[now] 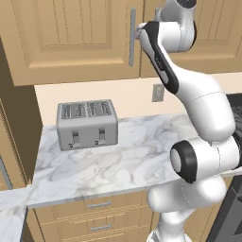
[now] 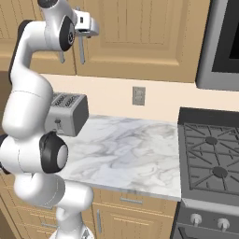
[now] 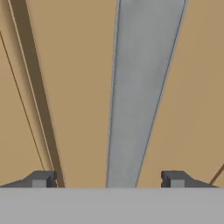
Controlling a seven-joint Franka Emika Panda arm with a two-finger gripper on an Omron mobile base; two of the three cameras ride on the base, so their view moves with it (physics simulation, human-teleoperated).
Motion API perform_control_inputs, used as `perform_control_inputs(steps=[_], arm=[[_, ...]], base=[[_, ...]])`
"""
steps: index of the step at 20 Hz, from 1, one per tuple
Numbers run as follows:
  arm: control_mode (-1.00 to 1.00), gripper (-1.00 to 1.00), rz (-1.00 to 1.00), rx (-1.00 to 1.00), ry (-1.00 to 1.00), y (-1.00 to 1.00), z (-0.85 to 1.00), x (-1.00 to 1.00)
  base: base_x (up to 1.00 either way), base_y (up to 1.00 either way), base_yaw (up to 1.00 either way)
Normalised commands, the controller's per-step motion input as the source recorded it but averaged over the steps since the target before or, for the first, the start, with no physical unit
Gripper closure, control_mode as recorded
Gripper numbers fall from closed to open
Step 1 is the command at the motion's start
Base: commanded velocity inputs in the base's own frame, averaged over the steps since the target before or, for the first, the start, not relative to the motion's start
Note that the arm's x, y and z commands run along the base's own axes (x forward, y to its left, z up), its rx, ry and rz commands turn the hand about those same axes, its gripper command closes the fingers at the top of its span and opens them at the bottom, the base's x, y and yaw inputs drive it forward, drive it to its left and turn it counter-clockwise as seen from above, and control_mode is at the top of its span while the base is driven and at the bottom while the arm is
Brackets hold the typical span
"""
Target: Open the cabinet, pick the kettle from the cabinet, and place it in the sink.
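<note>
Cabinet (image 1: 71, 38): doors shut, so whatever is inside stays hidden; the kettle's place cannot be told.
Pincer (image 3: 107, 179): fingers (image 3: 41, 179) apart, one either side of the silver bar handle (image 3: 140, 87), not touching it.
Handle: dead ahead of the pincer, running straight up between the tips.
Left base view: arm reaches up to the handle (image 1: 132, 37); toaster (image 1: 87, 124) sits on the marble counter (image 1: 118, 160), well below the pincer.
Right base view: a second handle (image 2: 62, 57) beside the first, a wall outlet (image 2: 138, 95) and a stove (image 2: 210, 158) low and off to the pincer's right.
</note>
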Motion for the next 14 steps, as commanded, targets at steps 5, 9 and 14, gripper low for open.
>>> perform_control_inputs(steps=[5, 9, 14], arm=[[-1.0, 1.0, 0.0, 0.01, 0.02, 0.0, -0.08, 0.35], [-1.0, 1.0, 0.0, 0.04, 0.01, -0.02, -0.1, 0.33], [-1.0, 1.0, 0.0, 0.08, 0.0, -0.03, -0.12, 0.24]], base=[[0.0, 0.0, 0.0], [0.0, 0.0, 0.0], [0.0, 0.0, 0.0]])
